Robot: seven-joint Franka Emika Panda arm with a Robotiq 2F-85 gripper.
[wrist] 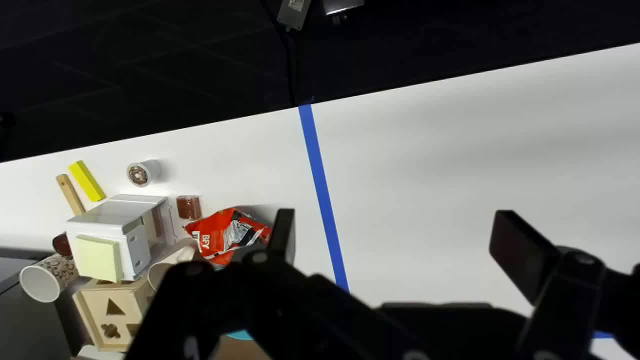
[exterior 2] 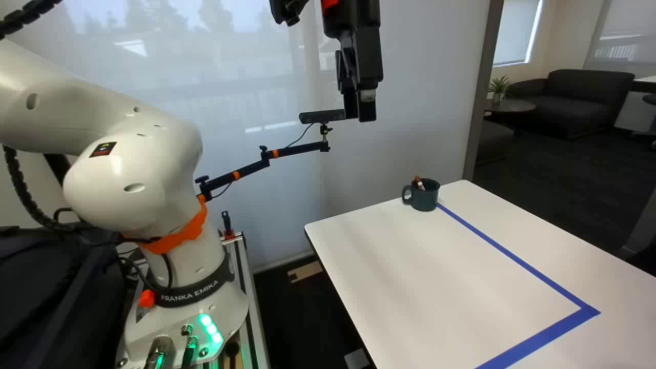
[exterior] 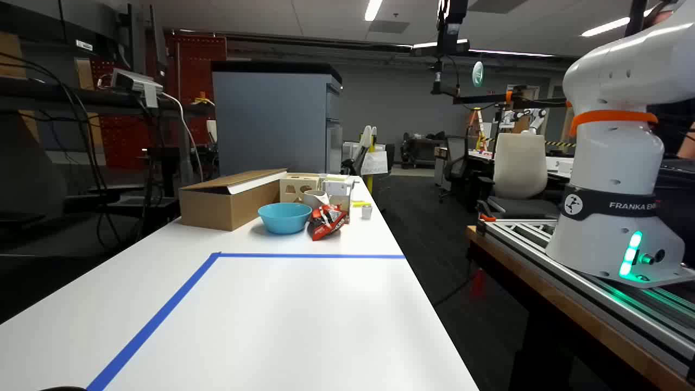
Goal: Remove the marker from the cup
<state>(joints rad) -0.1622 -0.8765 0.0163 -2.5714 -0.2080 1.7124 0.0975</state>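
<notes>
Since the dark-green handled mug [exterior 2: 424, 198] with the brown-and-white marker [exterior 2: 419, 183] inside stands near an edge of the white counter [exterior 2: 435, 271], my black gripper [wrist: 395, 227], spread wide and empty, could topple it if lowered off-centre.

marker [exterior 2: 419, 183] partly hidden in cup [exterior 2: 425, 199], arm [exterior 2: 133, 169] cropped

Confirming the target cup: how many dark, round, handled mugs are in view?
1: the dark blue-green round mug in an exterior view, by the blue tape strip, toward the far end of the white table. Others may be hidden.
</notes>
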